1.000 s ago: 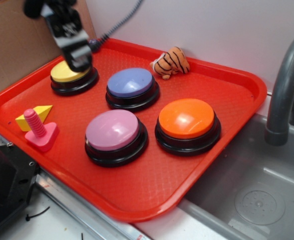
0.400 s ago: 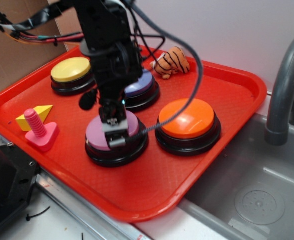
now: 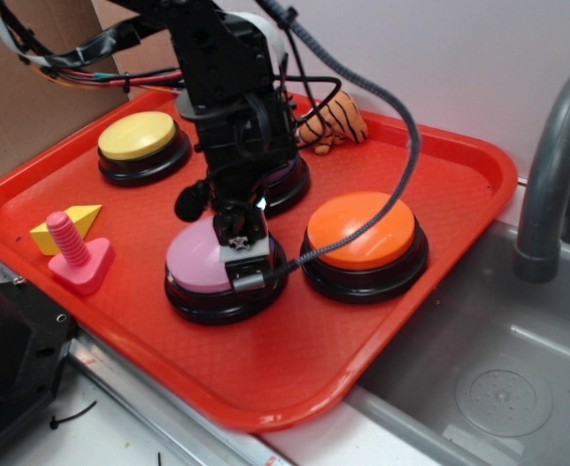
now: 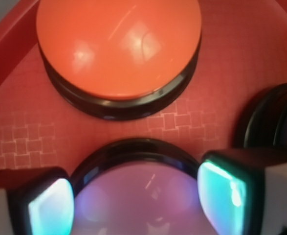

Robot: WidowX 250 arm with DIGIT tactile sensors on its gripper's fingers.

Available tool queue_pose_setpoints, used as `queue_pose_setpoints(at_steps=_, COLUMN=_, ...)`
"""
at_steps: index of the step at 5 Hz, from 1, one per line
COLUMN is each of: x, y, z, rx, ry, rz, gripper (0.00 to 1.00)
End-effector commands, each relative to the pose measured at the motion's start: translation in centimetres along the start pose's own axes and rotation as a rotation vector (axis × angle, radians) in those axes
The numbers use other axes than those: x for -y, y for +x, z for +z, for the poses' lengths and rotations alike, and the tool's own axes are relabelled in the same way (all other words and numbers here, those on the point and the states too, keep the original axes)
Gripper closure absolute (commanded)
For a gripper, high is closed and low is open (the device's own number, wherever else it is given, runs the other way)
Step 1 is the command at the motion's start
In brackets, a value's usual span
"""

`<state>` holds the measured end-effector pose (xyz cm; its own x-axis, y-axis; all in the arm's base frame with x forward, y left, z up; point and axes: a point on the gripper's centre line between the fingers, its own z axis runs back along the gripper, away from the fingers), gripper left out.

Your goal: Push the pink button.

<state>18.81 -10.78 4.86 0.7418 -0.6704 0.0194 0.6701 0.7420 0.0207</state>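
The pink button, a pale pink dome on a black base, sits at the front middle of the red tray. My gripper points down onto the dome's right part and looks to be touching it. In the wrist view the pink button fills the bottom centre. My gripper is open, and its two teal-lit pads stand far apart either side of the dome. The arm hides the back of the button.
An orange button sits right of the pink one, and a yellow button at the back left. The arm mostly hides the lavender-blue button. A tiger toy, pink screw toy and yellow wedge share the tray. Sink and faucet at right.
The gripper has travelled from above the yellow button at the back left to the pink button, then shifted slightly right and lower on its dome.
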Motion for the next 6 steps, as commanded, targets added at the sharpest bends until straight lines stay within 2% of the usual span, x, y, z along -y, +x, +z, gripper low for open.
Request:
queue_pose_setpoints(at_steps=1, x=0.1, y=-0.5, z=3.5, rx=-0.022, ry=0.036, rz=-0.003, gripper=0.0)
queue_pose_setpoints(at_steps=2, x=-0.4, y=-0.8, z=5.3, rx=-0.045, ry=0.072, rz=0.008, gripper=0.0)
queue_pose_setpoints(at_steps=4, x=-0.5, y=-1.0, z=7.2, rx=-0.069, ry=0.047, rz=0.071, gripper=0.0)
queue_pose_setpoints(at_steps=6, x=-0.8, y=-1.7, z=8.9, rx=-0.054, ry=0.026, rz=0.122, gripper=0.0)
